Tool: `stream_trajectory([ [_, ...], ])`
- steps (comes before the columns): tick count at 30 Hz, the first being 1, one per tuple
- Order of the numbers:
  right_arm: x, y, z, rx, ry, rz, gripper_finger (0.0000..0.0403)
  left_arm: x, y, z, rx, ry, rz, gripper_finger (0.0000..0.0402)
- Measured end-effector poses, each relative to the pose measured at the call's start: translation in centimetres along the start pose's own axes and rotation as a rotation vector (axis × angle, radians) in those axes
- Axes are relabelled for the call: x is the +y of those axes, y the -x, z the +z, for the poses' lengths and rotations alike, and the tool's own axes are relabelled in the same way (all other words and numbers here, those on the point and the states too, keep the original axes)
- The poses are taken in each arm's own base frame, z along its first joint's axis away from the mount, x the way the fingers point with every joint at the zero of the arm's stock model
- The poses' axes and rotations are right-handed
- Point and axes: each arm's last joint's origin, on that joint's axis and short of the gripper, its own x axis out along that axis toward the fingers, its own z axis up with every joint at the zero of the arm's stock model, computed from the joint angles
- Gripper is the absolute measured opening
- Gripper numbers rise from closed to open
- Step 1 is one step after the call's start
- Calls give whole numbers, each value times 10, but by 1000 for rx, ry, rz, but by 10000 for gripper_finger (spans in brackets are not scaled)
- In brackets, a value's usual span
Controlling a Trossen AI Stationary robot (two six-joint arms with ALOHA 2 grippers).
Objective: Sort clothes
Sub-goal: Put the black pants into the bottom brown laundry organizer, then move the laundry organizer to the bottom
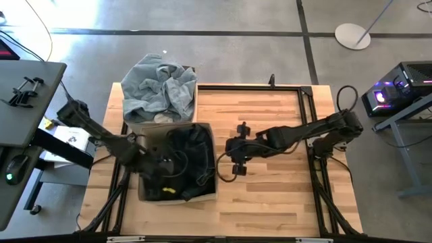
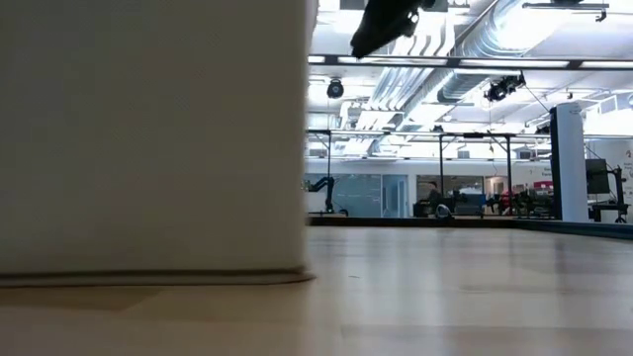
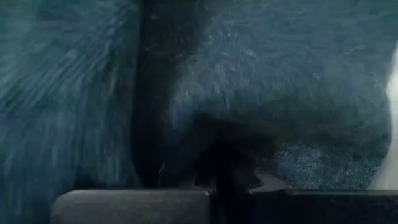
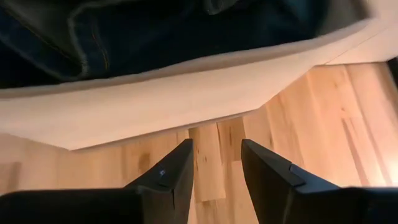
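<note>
Dark denim (image 3: 280, 93) pressed against closed left gripper (image 3: 227, 180), deep inside near bin (image 1: 210, 152) (fold pinched between the fingers). Pale garments (image 1: 160, 86) heaped in far bin (image 1: 196, 69), at 12 o'clock from it. Right gripper (image 4: 214, 165) partly open, holding nothing, above bare table (image 1: 270, 196), at 3 o'clock beside near bin.

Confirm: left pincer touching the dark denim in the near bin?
Touching. Left wrist view: the left pincer is shut, with dark denim pressed against its fingertips and filling the frame. High view shows that arm reaching into the near bin.
</note>
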Motion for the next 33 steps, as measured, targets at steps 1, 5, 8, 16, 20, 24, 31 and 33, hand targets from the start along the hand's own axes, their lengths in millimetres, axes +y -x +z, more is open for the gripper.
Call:
stream_trajectory([
  [1,0,-6,0,13,22,4,124,3,-9,1,13,2,-29,0],
  [5,3,-38,-2,66,133,8,124,17,-18,-2,100,91,-21,0],
  [8,5,-65,0,50,161,6,124,20,2,-7,122,147,8,0],
  [16,11,-131,23,-247,208,118,124,5,108,-8,-234,82,-142,0],
  [20,10,-148,30,-359,224,148,124,10,145,-2,-598,-30,19,0],
  [24,6,-158,27,-350,208,260,124,19,152,3,-738,-12,195,0],
  [31,5,-102,25,-200,179,162,124,36,142,-1,-642,149,341,0],
  [33,6,-78,22,-161,189,90,124,43,139,-7,-569,210,386,0],
])
